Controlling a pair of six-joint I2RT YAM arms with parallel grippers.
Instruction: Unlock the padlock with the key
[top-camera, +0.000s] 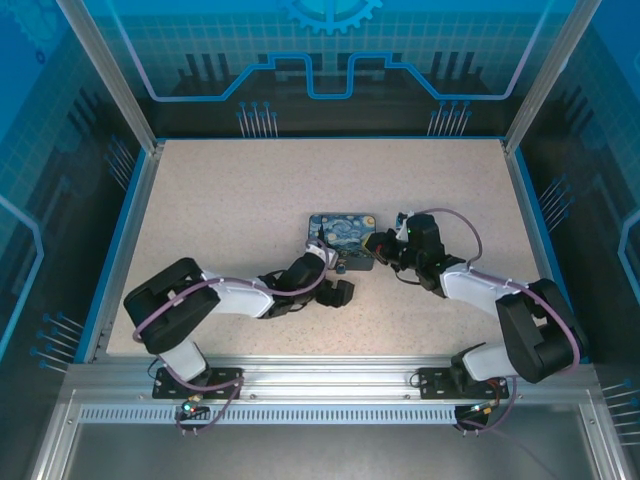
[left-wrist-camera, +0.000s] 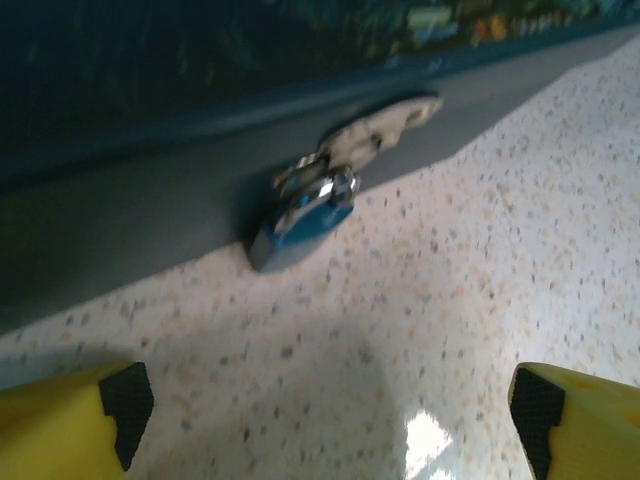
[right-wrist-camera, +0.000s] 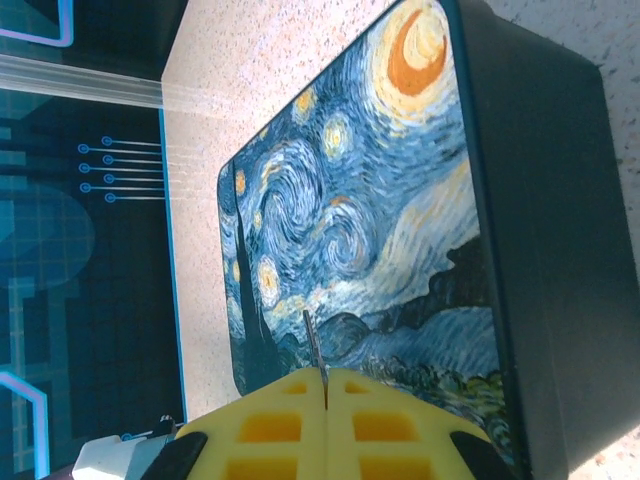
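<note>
Left hand (left-wrist-camera: 325, 425): wide apart, empty, facing padlock (left-wrist-camera: 300, 220) on counter (left-wrist-camera: 450, 290).
Right hand (right-wrist-camera: 325, 400): clenched on key (right-wrist-camera: 312, 342), over box (right-wrist-camera: 350, 200).

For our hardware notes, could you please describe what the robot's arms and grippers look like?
The left arm and right arm have white shells, black joints and pale purple cables. The right gripper has yellow, grid-moulded fingers; the left gripper has yellow fingers with black pads.

Premises: enclosed robotics test cell, laboratory type. Evidence: speckled worktop (top-camera: 250, 190) walled by translucent blue panels (top-camera: 330, 60) printed with circuit and gear motifs, aluminium frame posts (top-camera: 108, 70), and two cabled robot arms (top-camera: 235, 297) bolted to a slotted metal rail (top-camera: 330, 380) at the near edge
</note>
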